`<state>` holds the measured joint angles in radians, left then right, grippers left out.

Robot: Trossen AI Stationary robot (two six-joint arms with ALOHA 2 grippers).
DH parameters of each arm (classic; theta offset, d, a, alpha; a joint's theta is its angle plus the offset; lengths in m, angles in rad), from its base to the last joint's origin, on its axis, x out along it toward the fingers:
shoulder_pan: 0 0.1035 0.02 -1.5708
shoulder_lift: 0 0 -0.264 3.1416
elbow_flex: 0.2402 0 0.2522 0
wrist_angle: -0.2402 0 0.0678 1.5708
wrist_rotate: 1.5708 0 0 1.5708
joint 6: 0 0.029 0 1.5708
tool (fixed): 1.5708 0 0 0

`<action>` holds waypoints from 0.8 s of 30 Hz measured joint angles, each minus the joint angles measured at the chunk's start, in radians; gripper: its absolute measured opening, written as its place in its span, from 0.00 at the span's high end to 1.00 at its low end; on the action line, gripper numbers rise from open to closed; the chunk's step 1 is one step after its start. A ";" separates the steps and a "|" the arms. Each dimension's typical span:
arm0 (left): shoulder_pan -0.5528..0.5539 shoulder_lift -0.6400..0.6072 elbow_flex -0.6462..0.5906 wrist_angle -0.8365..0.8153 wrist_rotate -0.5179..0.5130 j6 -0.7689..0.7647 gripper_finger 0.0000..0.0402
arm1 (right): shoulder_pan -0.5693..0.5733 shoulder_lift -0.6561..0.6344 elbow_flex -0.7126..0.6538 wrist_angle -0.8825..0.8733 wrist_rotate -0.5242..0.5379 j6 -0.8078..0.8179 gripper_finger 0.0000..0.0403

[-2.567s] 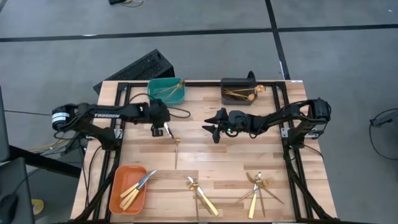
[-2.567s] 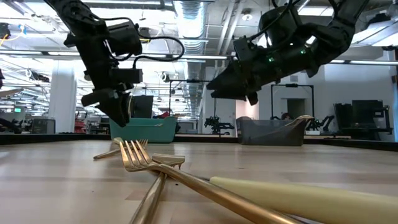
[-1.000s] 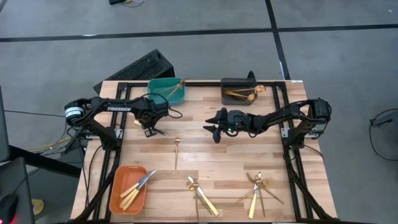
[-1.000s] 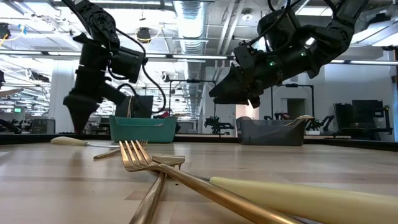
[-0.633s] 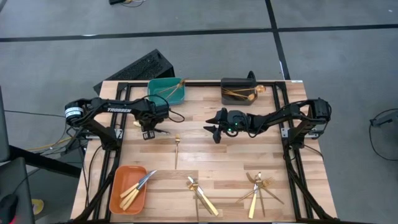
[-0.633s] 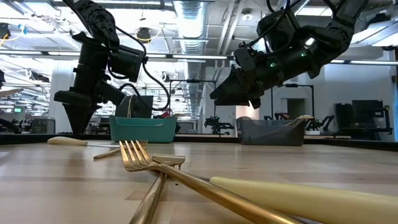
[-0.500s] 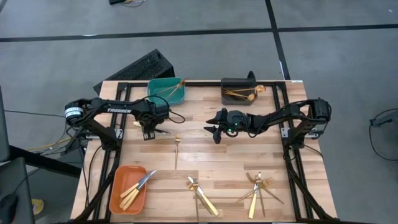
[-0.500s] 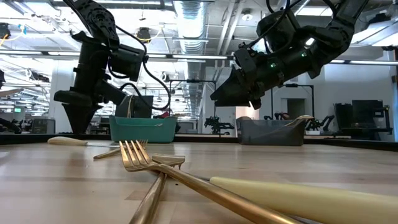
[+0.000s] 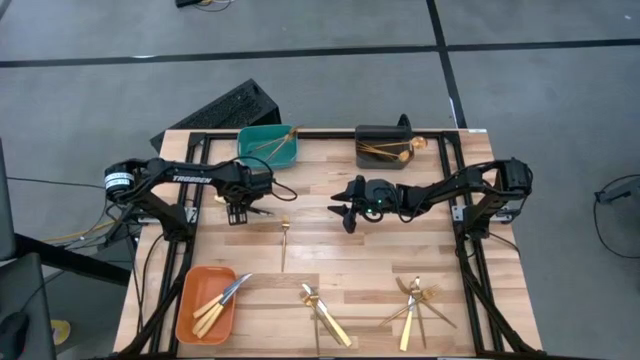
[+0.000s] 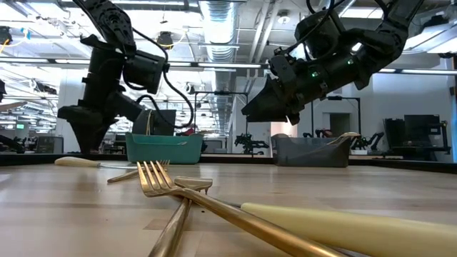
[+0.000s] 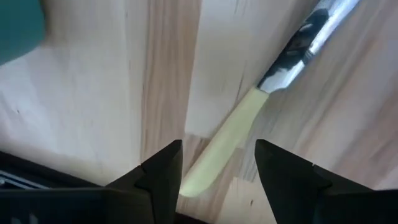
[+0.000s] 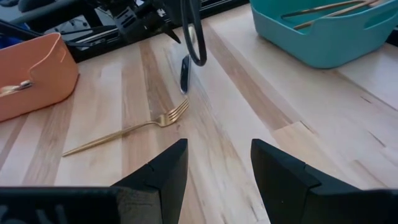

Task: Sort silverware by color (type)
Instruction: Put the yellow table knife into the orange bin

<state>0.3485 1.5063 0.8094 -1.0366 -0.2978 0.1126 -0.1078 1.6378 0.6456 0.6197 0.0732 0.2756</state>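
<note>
A knife (image 11: 249, 118) with a cream handle and a silver blade lies flat on the wooden table, left of centre (image 9: 222, 198). My left gripper (image 11: 217, 168) points down over it, open, with one finger on each side of the handle's free end (image 11: 199, 177). In the low view the left gripper (image 10: 89, 146) stands just above the cream handle (image 10: 75, 161). My right gripper (image 9: 345, 212) hovers open above the table's middle and holds nothing. A gold fork (image 9: 285, 243) lies between the two arms.
At the far edge stand a teal bin (image 9: 268, 146) and a dark grey bin (image 9: 382, 147), both holding gold silverware. An orange bin (image 9: 206, 305) with knives sits near left. Two heaps of silverware (image 9: 325, 312) (image 9: 415, 300) lie along the near edge.
My left gripper has opened wide above the cream-handled knife, which it has laid down on the table. Its wrist has rolled a little. My right gripper has kept still.
</note>
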 joint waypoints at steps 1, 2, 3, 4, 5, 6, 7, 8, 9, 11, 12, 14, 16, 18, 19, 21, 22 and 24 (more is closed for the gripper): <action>0.000 0.000 -0.010 0.011 -0.002 0.002 0.53 | 0.001 0.000 0.000 0.000 0.000 0.000 0.50; 0.000 0.000 -0.024 0.018 -0.003 0.008 0.54 | 0.001 0.000 0.000 0.000 0.000 -0.002 0.50; 0.000 0.000 -0.043 0.030 -0.006 0.013 0.54 | 0.001 0.000 0.000 0.000 0.000 -0.008 0.50; 0.000 0.000 -0.064 0.050 -0.018 0.016 0.54 | 0.001 0.000 0.000 0.000 0.000 -0.012 0.50; 0.000 0.000 -0.084 0.077 -0.031 0.017 0.54 | 0.001 0.000 0.000 0.000 0.000 -0.012 0.50; 0.001 0.001 -0.099 0.099 -0.040 0.021 0.54 | 0.001 0.000 0.000 0.000 0.000 -0.013 0.50; 0.003 0.005 -0.099 0.092 -0.050 0.024 0.54 | 0.001 0.000 0.000 0.000 0.000 -0.013 0.50; 0.003 0.008 -0.092 0.089 -0.061 0.019 0.54 | 0.001 0.000 0.000 0.000 0.000 -0.014 0.50; 0.003 0.008 -0.088 0.096 -0.069 0.014 0.54 | 0.001 0.000 0.000 0.000 0.000 -0.014 0.50; 0.006 0.008 -0.089 0.093 -0.070 0.012 0.55 | 0.001 0.000 0.000 0.001 0.000 -0.015 0.50; 0.009 0.008 -0.090 0.089 -0.058 0.015 0.57 | 0.001 0.000 0.000 0.001 0.000 -0.015 0.50; 0.015 0.008 -0.089 0.092 -0.027 0.027 0.60 | 0.001 0.000 0.000 0.001 0.000 -0.014 0.50; 0.020 0.008 -0.089 0.089 -0.004 0.039 0.66 | 0.001 0.000 0.000 0.001 0.001 -0.014 0.50; 0.025 0.016 -0.089 0.089 0.035 0.052 0.73 | 0.001 0.000 0.000 0.001 0.001 -0.014 0.50; 0.028 0.023 -0.089 0.089 0.053 0.059 0.77 | 0.001 0.000 0.000 0.002 0.000 -0.014 0.50; 0.031 0.041 -0.085 0.086 0.083 0.074 0.83 | 0.001 0.000 0.000 0.001 0.000 -0.014 0.50; 0.032 0.052 -0.082 0.082 0.095 0.079 0.86 | 0.001 0.000 0.000 0.002 0.001 -0.014 0.50; 0.031 0.077 -0.080 0.080 0.096 0.084 0.91 | 0.002 0.000 0.000 0.004 0.000 -0.014 0.50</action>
<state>0.3797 1.5832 0.7296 -0.9566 -0.2013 0.1967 -0.1062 1.6375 0.6456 0.6236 0.0734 0.2611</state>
